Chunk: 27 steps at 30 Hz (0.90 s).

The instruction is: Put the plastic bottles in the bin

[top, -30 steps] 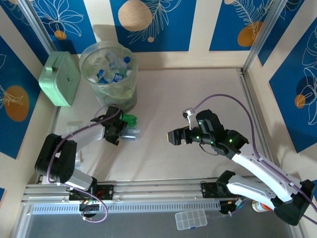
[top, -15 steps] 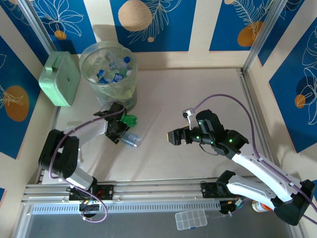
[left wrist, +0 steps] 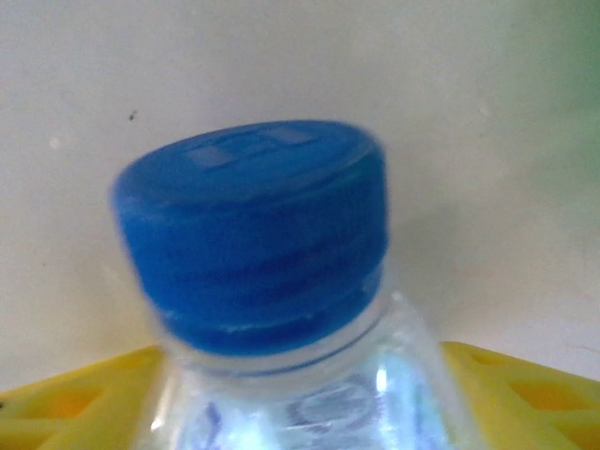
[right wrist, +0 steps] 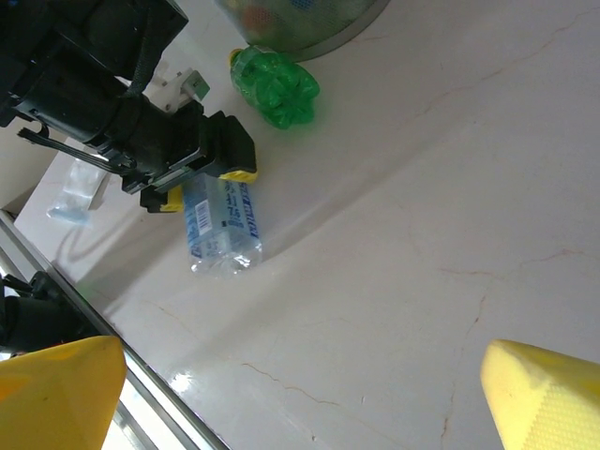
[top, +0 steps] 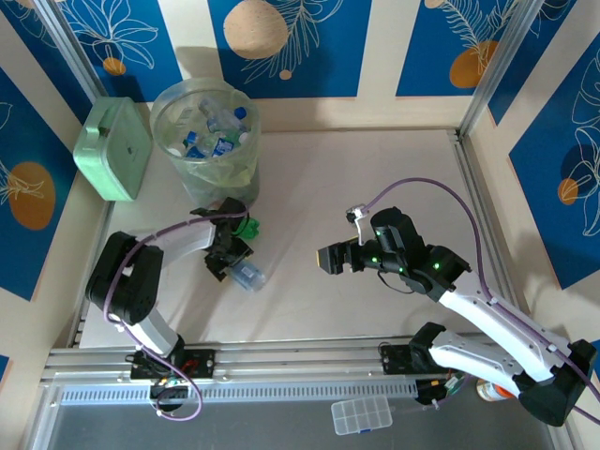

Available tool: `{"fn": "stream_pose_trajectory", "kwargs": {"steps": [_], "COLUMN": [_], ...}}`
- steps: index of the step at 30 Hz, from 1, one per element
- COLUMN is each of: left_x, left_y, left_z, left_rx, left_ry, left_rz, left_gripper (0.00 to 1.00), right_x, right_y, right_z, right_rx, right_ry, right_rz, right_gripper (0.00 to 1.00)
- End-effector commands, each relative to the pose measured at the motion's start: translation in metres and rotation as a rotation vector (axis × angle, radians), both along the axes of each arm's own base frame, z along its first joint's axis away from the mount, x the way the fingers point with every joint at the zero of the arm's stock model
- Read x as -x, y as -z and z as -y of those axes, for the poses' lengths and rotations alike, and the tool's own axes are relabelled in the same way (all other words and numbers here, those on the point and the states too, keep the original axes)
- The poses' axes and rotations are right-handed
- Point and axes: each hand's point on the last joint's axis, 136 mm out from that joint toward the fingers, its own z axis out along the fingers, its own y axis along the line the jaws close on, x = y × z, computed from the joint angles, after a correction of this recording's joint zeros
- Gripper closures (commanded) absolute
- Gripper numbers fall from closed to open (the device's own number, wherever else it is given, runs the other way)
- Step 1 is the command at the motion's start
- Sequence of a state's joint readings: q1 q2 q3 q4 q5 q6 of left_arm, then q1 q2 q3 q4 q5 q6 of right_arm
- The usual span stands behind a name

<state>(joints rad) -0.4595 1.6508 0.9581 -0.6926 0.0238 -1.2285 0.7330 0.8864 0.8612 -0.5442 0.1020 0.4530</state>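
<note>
Clear bottle (top: 247, 275) down near the middle-left of the tabletop (top: 375, 178), just in front of the bin (top: 225, 180). It's thin ribbed plastic, see-through, with a blue and white label. The long axis runs on a diagonal: base out toward the right and the near edge, neck tucked back into the left tool (top: 225, 255). The left wrist view is right on top of it, showing a ridged blue cap (left wrist: 253, 225), round and blurred, pointing straight back at that camera. Yellow fingers (left wrist: 525, 394) sit against the shoulders on both sides, so the left tool is closing on the clear bottle. Whether it rests on the surface or hangs just off it, I can't tell.

Just beyond the tool lies a green bottle (top: 246, 226), crumpled and glossy, close against the foot of the bin. The bin is tall, round and translucent, with bottles (top: 211, 131) heaped inside. A mint square box (top: 114, 148) leans beside it on the left.

Over at centre-right, the right tool (top: 330, 259) hangs above bare, pale, marbled tabletop, its yellow fingers (right wrist: 56, 394) spread wide and holding nothing.
</note>
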Motion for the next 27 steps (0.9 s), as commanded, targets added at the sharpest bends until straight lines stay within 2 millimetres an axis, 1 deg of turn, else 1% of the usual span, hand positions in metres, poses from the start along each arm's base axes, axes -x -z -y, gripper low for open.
{"fn": "stream_pose_trajectory", "kwargs": {"steps": [1,3,6,9,12,16,20,24,27], "left_x": [0.006,0.005,0.006,0.004,-0.007,-0.023,-0.033,-0.031,-0.024], "left_y": [-0.006,-0.012,-0.026,-0.044,-0.068,-0.106,-0.151,-0.2,-0.226], "left_z": [0.0,-0.002,-0.004,-0.005,0.0,0.013,0.035,0.063,0.075], "left_rx": [-0.013,-0.017,-0.011,0.008,0.055,0.145,0.27,0.419,0.465], "left_ry": [0.015,0.013,0.007,0.009,0.045,0.142,0.298,0.475,0.59], "left_rz": [-0.014,0.01,0.043,0.102,0.221,0.436,0.682,0.908,0.983], "left_gripper": [0.39,0.42,0.43,0.44,0.47,0.49,0.5,0.51,0.54], "right_x": [0.002,0.003,0.004,0.006,0.011,0.013,0.019,0.022,0.02], "right_y": [-0.007,-0.009,-0.011,-0.013,-0.019,-0.028,-0.042,-0.057,-0.069], "right_z": [0.004,0.006,0.008,0.007,0.0,-0.007,-0.016,-0.027,-0.035], "right_rx": [0.01,0.009,0.006,-0.006,-0.035,-0.066,-0.109,-0.132,-0.132], "right_ry": [0.0,0.005,0.009,-0.001,-0.041,-0.069,-0.12,-0.167,-0.191], "right_rz": [0.022,0.029,0.038,0.037,0.04,0.047,0.055,0.072,0.094], "right_gripper": [0.03,0.03,0.03,0.02,0.03,0.02,0.03,0.02,0.03]}}
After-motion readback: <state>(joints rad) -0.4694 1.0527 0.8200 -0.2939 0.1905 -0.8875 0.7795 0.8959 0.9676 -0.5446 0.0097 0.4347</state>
